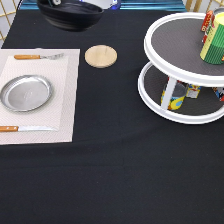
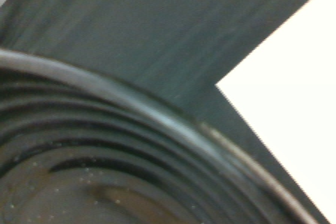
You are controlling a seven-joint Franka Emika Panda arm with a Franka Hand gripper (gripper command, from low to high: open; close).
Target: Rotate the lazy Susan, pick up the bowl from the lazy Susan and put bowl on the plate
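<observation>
The glossy black bowl (image 1: 70,15) hangs in the air at the exterior view's top, left of centre. It is off the lazy Susan (image 1: 170,116) and above the black cloth. My gripper (image 1: 92,5) shows only partly at the top edge, shut on the bowl's rim. The silver plate (image 1: 26,93) lies empty on a pale placemat (image 1: 65,100) at the exterior view's left, below and left of the bowl. In the wrist view the bowl's ribbed rim (image 2: 112,165) fills the frame, with the placemat's corner (image 2: 300,100) beyond it.
A round wooden coaster (image 1: 100,56) lies between the placemat and the lazy Susan. A fork (image 1: 37,57) and a knife (image 1: 25,129) flank the plate. A green can (image 1: 214,42) stands on the turntable's upper tier, and a can and small boxes stand on the lower one.
</observation>
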